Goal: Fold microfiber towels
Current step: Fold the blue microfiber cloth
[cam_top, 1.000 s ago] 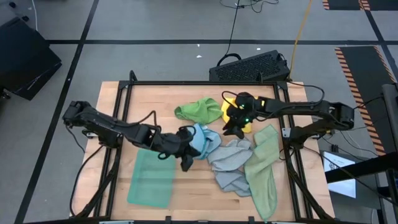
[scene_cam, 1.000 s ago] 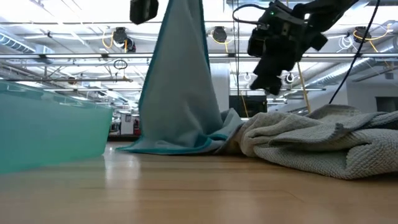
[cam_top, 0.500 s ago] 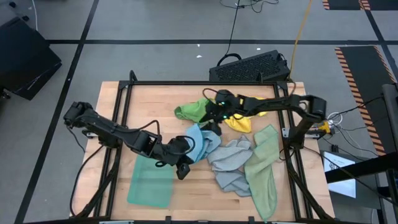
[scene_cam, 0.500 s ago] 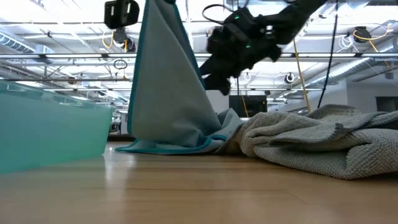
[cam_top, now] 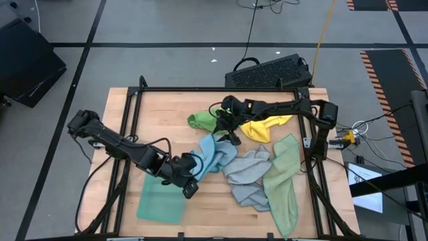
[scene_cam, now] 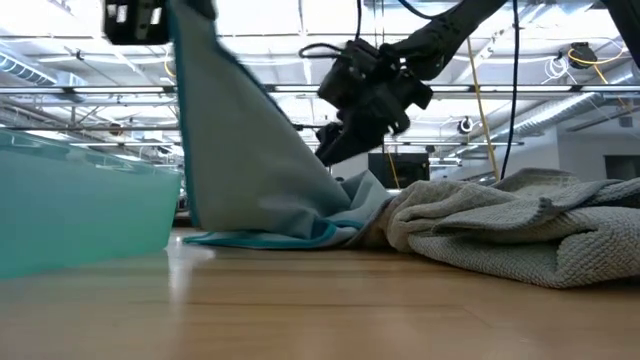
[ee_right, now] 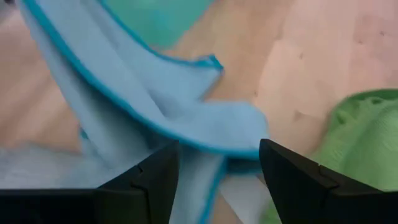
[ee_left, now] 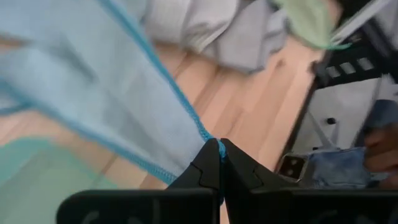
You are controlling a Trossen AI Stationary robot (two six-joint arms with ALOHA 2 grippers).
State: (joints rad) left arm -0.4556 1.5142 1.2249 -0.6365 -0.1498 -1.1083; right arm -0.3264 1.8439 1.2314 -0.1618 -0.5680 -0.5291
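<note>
The light blue towel (cam_top: 212, 154) stands lifted at the table's middle, one end raised by my left gripper (cam_top: 190, 189), which is shut on it. My right gripper (cam_top: 232, 138) hovers open above the towel's far end (ee_right: 186, 124), its fingers (ee_right: 155, 180) on either side and touching nothing. A translucent teal bin stands near the front left. The bright green towel (cam_top: 204, 119) and yellow towel (cam_top: 264, 127) lie crumpled behind. The grey towel (cam_top: 247, 177) and sage towel (cam_top: 284, 181) lie heaped at the right. My left gripper pinches the light blue towel's dark-blue hemmed edge at a corner (ee_left: 210, 138) between its two fingertips. The cloth slopes down from that raised corner (scene_cam: 190, 20), drawn fairly taut. Its lower end (scene_cam: 280, 232) rests on the table against the grey towel.
A black frame rail (cam_top: 200, 89) runs around the wooden table top. A dark keyboard-like box (cam_top: 267, 70) lies beyond the far edge. Bare wood shows at the far left (cam_top: 147, 120) and along the near edge (cam_top: 214, 214).
My left gripper has gone toward the table's near-left with the light blue towel's corner, so the cloth now slopes instead of hanging steeply; its lower end has stayed put. My right gripper has swung from above the yellow towel toward the table's left, sinking and rolling.
</note>
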